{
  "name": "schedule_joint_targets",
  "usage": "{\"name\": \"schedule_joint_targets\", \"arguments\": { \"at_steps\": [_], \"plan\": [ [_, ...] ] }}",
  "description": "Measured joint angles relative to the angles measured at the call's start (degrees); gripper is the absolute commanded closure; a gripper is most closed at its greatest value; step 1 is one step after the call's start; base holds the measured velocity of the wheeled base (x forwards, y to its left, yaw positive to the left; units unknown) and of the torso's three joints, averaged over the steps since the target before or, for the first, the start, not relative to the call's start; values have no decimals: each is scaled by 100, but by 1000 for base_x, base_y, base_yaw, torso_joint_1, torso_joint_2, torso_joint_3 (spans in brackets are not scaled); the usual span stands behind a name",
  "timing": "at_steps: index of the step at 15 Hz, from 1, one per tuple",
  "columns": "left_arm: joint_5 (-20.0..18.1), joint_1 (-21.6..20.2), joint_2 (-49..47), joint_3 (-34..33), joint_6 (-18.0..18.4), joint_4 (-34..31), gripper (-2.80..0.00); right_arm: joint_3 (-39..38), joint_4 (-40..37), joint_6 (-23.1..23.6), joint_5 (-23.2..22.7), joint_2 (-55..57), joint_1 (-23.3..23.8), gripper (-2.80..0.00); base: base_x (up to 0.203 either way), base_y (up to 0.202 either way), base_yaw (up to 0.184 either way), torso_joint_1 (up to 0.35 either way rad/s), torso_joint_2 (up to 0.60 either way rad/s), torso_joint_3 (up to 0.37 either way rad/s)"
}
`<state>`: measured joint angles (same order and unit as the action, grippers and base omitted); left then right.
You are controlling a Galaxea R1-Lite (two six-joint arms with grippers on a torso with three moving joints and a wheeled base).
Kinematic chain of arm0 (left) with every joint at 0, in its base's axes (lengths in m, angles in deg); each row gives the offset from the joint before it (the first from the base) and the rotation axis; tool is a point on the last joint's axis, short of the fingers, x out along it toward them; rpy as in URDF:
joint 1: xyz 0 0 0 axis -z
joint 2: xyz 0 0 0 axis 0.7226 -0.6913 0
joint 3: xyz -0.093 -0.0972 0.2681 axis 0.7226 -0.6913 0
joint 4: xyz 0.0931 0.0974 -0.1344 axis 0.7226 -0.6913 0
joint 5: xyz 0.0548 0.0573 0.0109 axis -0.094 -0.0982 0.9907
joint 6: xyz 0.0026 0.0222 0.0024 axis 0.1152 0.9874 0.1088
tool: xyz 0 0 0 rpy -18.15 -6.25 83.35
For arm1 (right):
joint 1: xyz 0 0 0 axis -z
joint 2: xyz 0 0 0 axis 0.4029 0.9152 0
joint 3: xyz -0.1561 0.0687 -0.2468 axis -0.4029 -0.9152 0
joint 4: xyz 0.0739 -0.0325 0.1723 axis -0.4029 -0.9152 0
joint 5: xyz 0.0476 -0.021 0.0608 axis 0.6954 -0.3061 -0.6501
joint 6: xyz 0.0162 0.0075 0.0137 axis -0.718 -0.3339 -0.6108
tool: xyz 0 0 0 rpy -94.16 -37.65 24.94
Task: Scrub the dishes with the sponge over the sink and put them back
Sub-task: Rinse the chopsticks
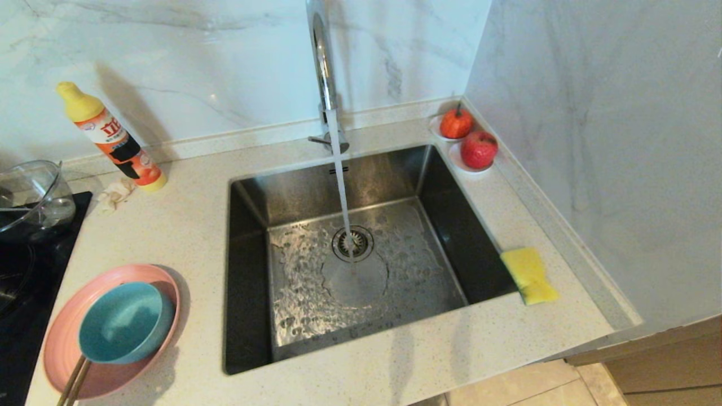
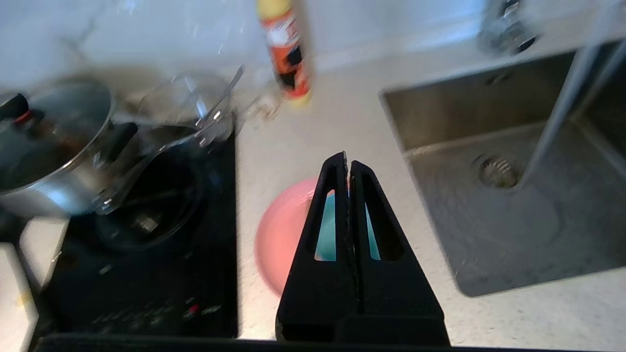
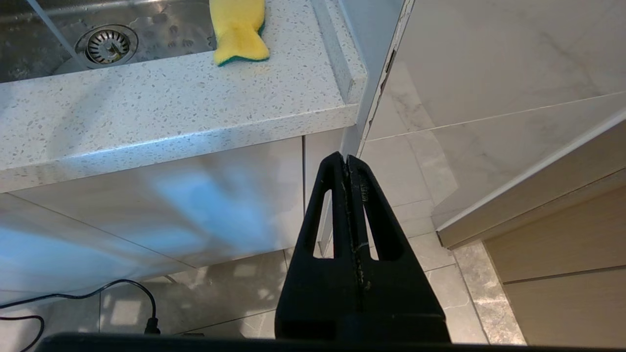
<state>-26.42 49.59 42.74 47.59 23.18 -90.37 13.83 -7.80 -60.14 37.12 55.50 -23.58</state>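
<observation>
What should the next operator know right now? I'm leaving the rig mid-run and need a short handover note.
Left gripper: shut, empty, above the dishes.
Right gripper: shut, empty, parked above the counter edge.
Teal bowl sits in the pink plate left of the sink, chopsticks alongside the bowl.
Sponge lies on the counter at the sink's right rim.
Tap is running.
Done: nothing picked up yet.
Left: take sponge and dishes, scrub over the sink, put them back.
</observation>
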Motion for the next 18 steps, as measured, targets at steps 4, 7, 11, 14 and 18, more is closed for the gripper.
{"name": "schedule_joint_targets", "arguments": {
  "at_steps": [4, 7, 11, 14, 18],
  "plan": [
    [110, -336, -1536, 732, -22, -801, 0, 0, 2, 0, 0, 0, 0, 0, 0, 0, 0, 0, 0, 0],
    [-804, -1364, -2350, 751, 30, -2268, 0, 0, 3, 0, 0, 0, 0, 0, 0, 0, 0, 0, 0, 0],
    [-1405, -1966, -2762, 617, 36, -3414, -280, 0, 0, 0, -2, 0, 0, 0, 0, 0, 0, 0, 0, 0],
    [-1417, -2032, -2836, 227, -26, -3667, -280, 0, 2, 0, -2, 0, 0, 0, 0, 0, 0, 0, 0, 0],
    [-1382, -2254, -3198, -159, -113, -3039, -280, 0, 0, 2, 1, 0, 0, 0, 0, 0, 0, 0, 0, 0]
  ]
}}
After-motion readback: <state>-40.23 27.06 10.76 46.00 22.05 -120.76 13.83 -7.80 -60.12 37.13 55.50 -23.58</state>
